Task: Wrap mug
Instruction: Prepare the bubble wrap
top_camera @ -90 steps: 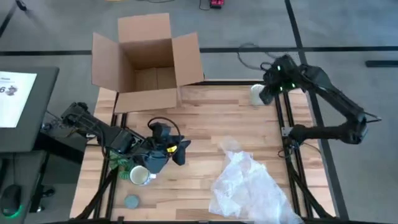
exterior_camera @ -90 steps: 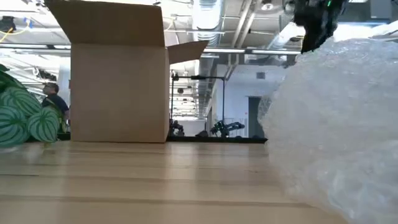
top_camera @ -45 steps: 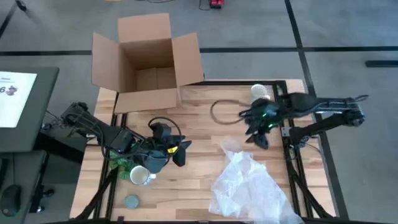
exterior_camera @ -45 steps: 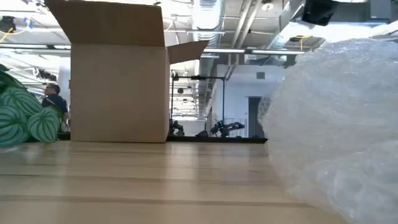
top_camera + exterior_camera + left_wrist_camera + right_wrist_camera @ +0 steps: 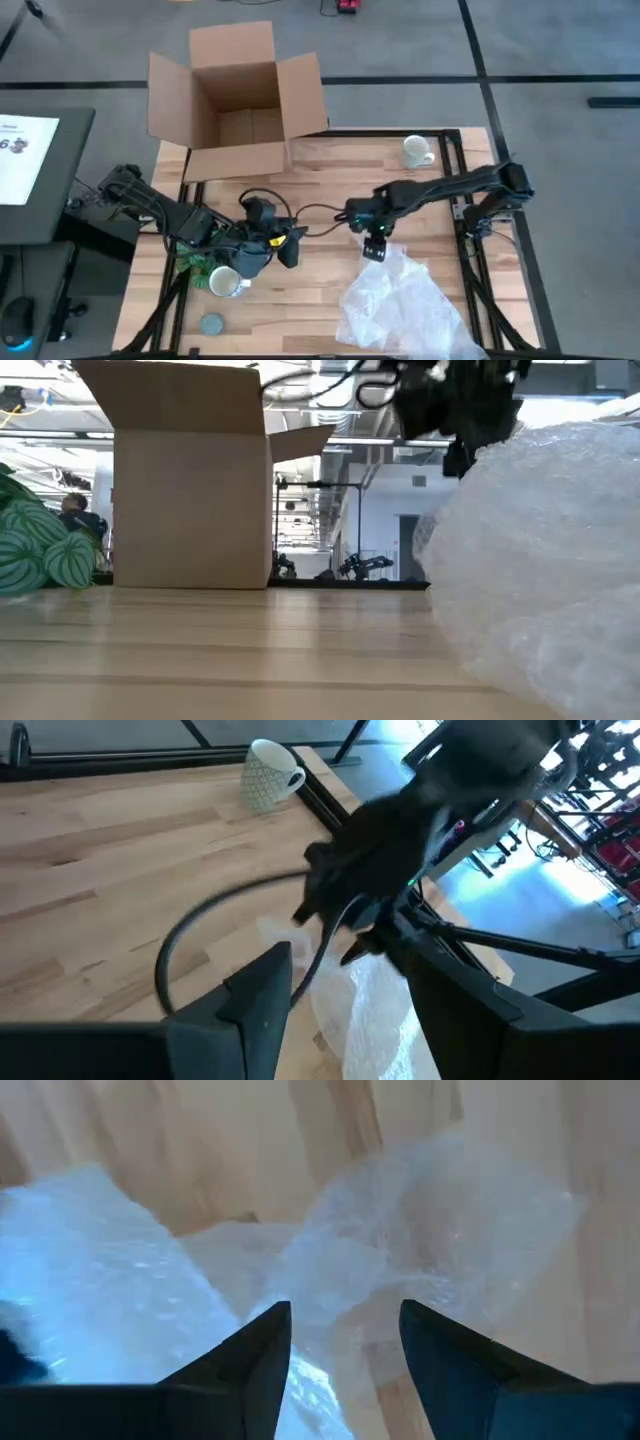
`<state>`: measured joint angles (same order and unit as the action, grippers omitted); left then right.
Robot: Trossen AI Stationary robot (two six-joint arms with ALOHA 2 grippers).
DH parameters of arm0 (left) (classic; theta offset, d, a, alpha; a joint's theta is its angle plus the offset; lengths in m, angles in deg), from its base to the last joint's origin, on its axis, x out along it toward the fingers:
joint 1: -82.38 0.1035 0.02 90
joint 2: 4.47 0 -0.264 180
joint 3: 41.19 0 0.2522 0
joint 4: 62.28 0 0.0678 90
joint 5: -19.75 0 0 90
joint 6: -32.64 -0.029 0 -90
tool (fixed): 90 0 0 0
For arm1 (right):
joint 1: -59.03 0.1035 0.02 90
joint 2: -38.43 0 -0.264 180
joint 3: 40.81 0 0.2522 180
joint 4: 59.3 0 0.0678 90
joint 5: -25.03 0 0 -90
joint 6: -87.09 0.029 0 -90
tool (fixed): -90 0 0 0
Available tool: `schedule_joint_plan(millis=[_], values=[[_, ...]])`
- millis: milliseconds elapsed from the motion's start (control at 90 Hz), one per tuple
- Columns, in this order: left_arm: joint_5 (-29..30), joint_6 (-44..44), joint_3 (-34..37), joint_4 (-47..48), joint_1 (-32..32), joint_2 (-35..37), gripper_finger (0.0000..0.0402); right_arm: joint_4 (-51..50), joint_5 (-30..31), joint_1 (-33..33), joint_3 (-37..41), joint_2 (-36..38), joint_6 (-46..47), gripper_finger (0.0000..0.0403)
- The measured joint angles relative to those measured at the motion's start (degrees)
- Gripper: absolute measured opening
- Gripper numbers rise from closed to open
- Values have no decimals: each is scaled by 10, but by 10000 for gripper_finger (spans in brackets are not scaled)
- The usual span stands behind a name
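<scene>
Jaws apart — right gripper [image 5: 374, 250] over bubble wrap [image 5: 405, 305].

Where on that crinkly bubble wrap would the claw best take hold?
Probably the thin puckered corner of the bubble wrap nearest the table's middle, taken from above. It lies directly below the open right tool, and only a thin edge fits between the fingers.

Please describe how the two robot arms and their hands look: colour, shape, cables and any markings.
Both arms are dark, made of slim jointed links. The right hand has two flat, dark, tapered fingers; a thin black cable loops beside its wrist and a small green light glows there. The left hand has similar dark, wedge-shaped fingers, a looping black cable and a small yellow marking near the wrist.
</scene>
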<state>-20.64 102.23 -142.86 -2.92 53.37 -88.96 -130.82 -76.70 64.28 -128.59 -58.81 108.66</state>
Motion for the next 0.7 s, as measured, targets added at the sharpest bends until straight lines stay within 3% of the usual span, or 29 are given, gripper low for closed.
schedule_joint_plan(millis=[111, 311, 467, 700], values=[[0, 0, 0, 0, 0, 0, 177, 0, 0, 8, 0, -29, -19, 129], [0, 0, 0, 0, 0, 0, 177, 12, -2, 26, 0, -40, -35, 12], [0, 0, 1, 0, -2, 0, 177, 24, -2, 27, 0, 13, -16, 1], [0, 2, 1, -1, -3, 0, 177, 47, 38, -14, -3, 171, 38, 0]])
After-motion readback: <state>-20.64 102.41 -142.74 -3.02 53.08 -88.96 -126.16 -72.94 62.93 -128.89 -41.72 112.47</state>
